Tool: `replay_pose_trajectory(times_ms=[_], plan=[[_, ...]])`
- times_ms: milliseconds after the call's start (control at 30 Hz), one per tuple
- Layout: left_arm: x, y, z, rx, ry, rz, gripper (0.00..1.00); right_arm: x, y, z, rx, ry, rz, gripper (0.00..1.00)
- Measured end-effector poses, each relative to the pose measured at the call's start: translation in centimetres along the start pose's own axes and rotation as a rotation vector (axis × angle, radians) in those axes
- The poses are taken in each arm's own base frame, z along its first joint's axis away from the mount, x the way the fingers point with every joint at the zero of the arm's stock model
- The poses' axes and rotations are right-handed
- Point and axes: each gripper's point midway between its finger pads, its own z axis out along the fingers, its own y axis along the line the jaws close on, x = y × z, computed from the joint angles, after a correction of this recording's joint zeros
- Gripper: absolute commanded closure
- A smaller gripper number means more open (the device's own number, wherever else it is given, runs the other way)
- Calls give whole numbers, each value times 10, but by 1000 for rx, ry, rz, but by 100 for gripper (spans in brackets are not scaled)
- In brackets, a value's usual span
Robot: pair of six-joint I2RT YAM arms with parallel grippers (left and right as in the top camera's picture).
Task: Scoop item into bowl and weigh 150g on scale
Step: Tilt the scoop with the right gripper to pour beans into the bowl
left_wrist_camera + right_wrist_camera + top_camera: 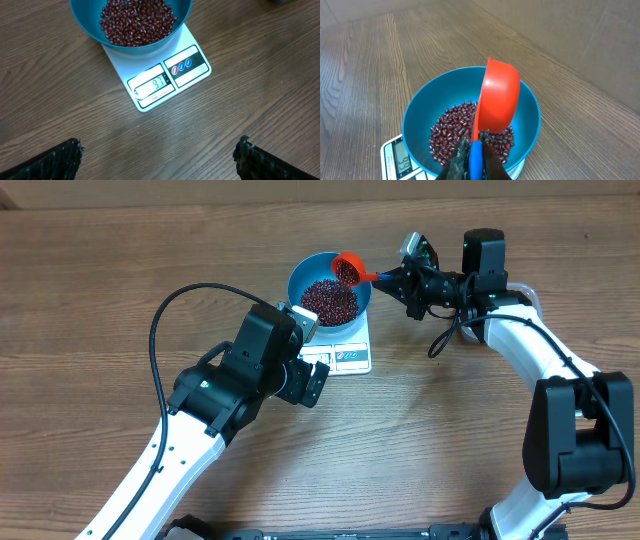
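On flat white scale (167, 75): round blue bowl (85, 25), tiny red-brown beans (137, 20).

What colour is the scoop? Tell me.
The scoop is orange-red; clearest in the right wrist view.

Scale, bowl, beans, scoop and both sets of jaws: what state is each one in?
Scale, switched on, reads 97.
Bowl, upright on scale, partly filled.
Beans, heaped in bowl.
Scoop, tipped over bowl.
Right jaws, shut on scoop handle.
Left jaws, wide open, empty.
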Motion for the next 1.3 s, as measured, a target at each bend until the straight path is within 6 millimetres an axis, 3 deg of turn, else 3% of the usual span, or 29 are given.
replay_pose_trajectory(times_ms=[800,1033,1300], plan=[[0,0,0,0,0,0,0,2,-2,0,14,9,-16,96],[0,0,0,0,0,0,0,-3,-16,-1,78,10,-154,96],[0,0,0,0,0,0,1,-4,-13,0,64,4,-263,96]])
